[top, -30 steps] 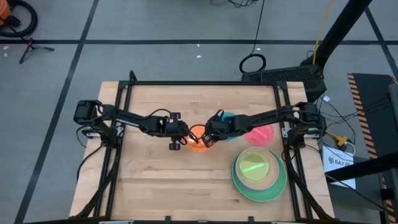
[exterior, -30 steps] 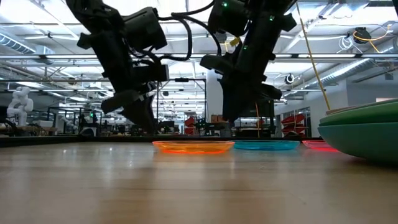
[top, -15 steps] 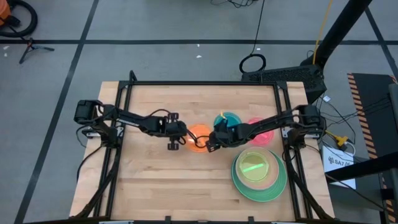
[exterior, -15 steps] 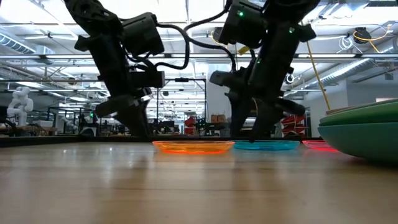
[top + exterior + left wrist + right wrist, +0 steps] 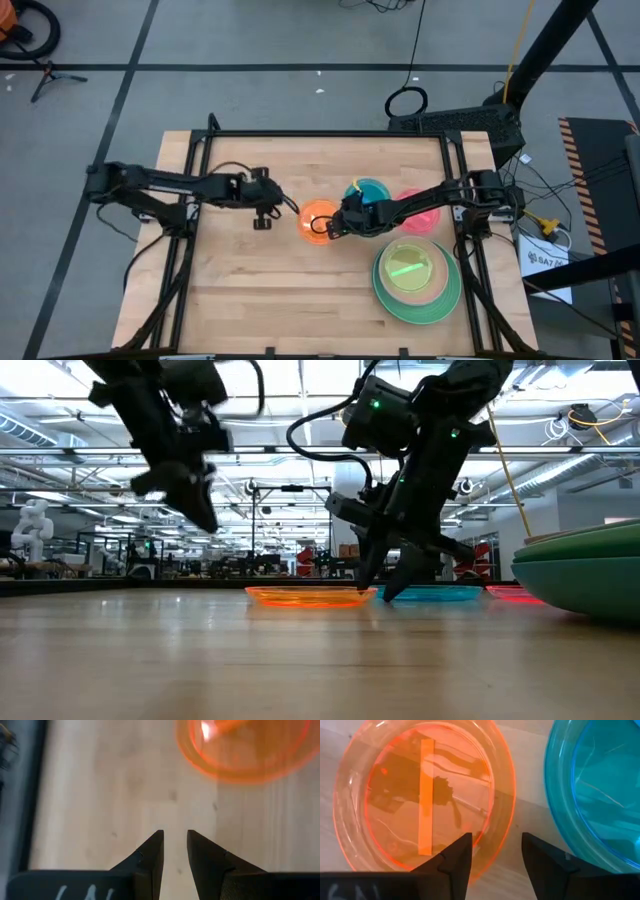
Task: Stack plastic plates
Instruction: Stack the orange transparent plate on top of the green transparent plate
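The right pincer (image 5: 326,226) is low over the near edge of the small orange plate (image 5: 319,219), which lies flat at the middle of the wooden surface (image 5: 250,290). In the right wrist view its two dark fingers (image 5: 456,858) stand apart, one over the orange rim and the other over bare wood between this plate and the blue plate (image 5: 600,790) just beside it. The jaws are open and grip nothing.

The left pincer (image 5: 262,213) hangs above the surface on the far side of the orange plate, apart from it. Its fingers (image 5: 152,855) show a narrow gap with only wood between them, so it holds nothing.

A red or pink plate (image 5: 420,215) lies beside the blue one, partly under the right arm. The stack (image 5: 415,275) sits at the right front corner: a large green plate at the bottom, smaller ones on it, and a yellow-green plate on top.

The step in hand looks like picking up the orange plate to add it to the stack. The next move likely calls for the right pincer to drop so one finger goes inside the rim and one outside, close on the thin edge, lift, and carry it over the stack. The shallow, slick rim may slip, so the bite should be square.
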Robot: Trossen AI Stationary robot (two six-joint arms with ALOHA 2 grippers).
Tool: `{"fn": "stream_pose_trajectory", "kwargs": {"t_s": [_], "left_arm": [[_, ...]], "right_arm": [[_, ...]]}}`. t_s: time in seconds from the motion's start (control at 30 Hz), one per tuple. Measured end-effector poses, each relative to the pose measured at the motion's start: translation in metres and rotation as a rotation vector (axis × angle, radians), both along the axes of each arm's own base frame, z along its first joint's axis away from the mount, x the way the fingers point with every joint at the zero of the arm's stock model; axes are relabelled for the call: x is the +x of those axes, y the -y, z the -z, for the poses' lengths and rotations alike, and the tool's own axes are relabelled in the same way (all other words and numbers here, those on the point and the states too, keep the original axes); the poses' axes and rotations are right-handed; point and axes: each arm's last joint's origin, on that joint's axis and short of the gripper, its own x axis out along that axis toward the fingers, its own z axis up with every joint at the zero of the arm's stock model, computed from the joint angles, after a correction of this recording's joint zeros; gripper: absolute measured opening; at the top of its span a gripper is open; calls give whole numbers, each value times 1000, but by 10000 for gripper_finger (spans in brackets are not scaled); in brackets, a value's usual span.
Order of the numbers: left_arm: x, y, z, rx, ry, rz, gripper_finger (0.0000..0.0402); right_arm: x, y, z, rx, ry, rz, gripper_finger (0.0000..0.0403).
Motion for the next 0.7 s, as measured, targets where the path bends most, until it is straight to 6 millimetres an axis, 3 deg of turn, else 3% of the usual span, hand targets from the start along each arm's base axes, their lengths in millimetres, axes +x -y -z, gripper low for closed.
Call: {"fn": "stream_pose_trajectory", "kwargs": {"t_s": [0.47,0.7], "left_arm": [[-48,-13,-96,135,594,-52,93],[-66,-8,-107,99,658,-79,93]], "right_arm": [[4,3,-1,-20,44,3,83],[4,6,-1,-65,38,2,24]]}}
